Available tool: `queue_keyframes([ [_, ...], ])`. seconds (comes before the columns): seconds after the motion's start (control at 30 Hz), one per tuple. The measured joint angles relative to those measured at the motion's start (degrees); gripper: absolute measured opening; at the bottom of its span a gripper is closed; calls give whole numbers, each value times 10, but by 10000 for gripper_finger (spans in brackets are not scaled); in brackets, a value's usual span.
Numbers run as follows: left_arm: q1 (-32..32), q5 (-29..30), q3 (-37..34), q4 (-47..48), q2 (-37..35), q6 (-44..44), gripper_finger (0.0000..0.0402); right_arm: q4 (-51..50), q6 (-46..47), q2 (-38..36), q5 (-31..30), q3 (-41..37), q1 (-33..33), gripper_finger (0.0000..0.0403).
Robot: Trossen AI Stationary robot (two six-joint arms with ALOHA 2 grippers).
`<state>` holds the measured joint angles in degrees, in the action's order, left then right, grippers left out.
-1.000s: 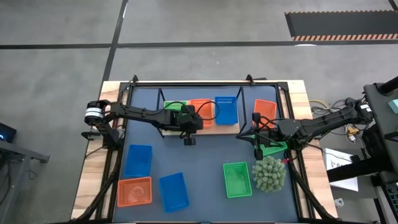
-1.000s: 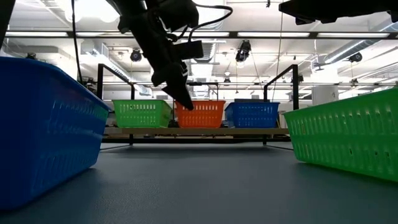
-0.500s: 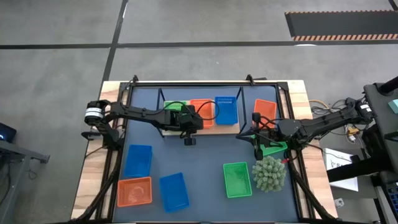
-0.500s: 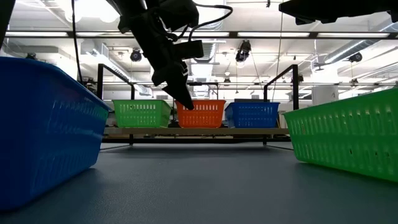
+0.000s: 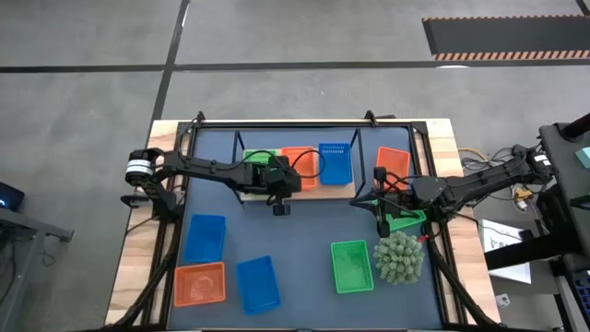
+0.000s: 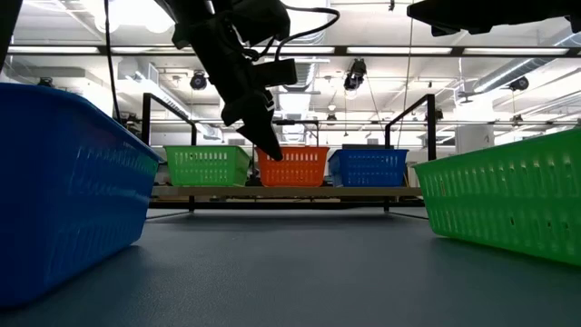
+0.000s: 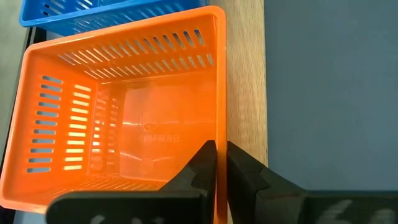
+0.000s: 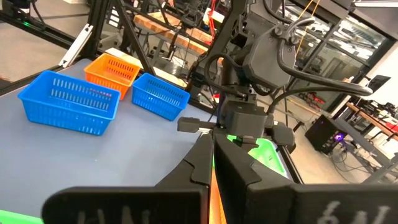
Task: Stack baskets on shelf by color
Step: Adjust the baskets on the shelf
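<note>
The light-wood shelf [image 5: 297, 191] holds a green basket [image 6: 207, 166], an orange basket [image 6: 292, 167] and a blue basket [image 6: 368, 167] side by side. My left gripper [image 7: 217, 158] is shut on the orange basket [image 7: 124, 118] at the shelf's near edge. My right gripper [image 5: 382, 208] hovers at the mat's right side beside a green basket [image 5: 406, 220]. In the right wrist view its fingers [image 8: 211, 168] stand close together with a thin orange strip between them. My left gripper pinches the orange basket's near wall [image 7: 219, 134], one finger inside the basket and one outside. The fingers come from above, slanting down from the left side. The basket sits upright on the shelf board [image 7: 244, 93]. I cannot tell whether my right gripper touches anything, or what the orange strip [image 8: 211, 186] belongs to.
Loose on the dark-blue mat are an orange basket [image 5: 394, 161] at the far right, a green basket [image 5: 352, 266] beside the spiky plant ball [image 5: 398, 257], two blue baskets [image 5: 205, 237] [image 5: 257, 283] and an orange basket [image 5: 199, 283] at the near left.
</note>
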<state>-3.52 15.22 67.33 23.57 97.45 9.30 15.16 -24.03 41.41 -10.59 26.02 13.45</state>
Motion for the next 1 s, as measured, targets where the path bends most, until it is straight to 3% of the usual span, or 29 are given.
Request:
queue_keyframes([
  [0.4,0,0,0,0,0,0,9,0,5,0,0,0,0,9],
  [0.77,0,0,1,0,0,0,78,0,5,0,0,0,0,9],
  [1.0,0,0,10,0,0,0,89,0,5,0,0,0,0,9],
])
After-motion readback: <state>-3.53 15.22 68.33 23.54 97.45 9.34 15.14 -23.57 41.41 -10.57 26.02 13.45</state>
